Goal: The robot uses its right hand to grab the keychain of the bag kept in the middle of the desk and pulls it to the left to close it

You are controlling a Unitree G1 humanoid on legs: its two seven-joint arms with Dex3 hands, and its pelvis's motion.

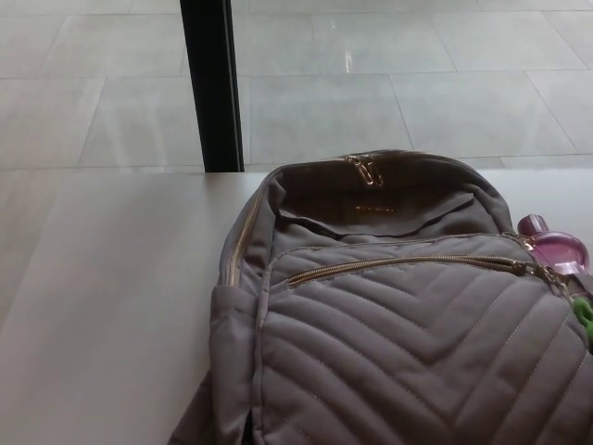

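A grey-brown quilted backpack [398, 324] lies flat on the white desk [111, 306], its top toward the far edge. A gold zipper [408, 263] runs across its front pocket and ends at a pull near the right side. A pink, round keychain [556, 248] with a green piece [583, 311] hangs at that right end of the zipper. A second gold zipper pull [368, 169] sits at the bag's top. Neither of my hands shows in the head view.
A black vertical post [211, 83] stands behind the desk's far edge. Beyond it lies a pale tiled floor [417, 83]. The desk's left half spreads out beside the bag.
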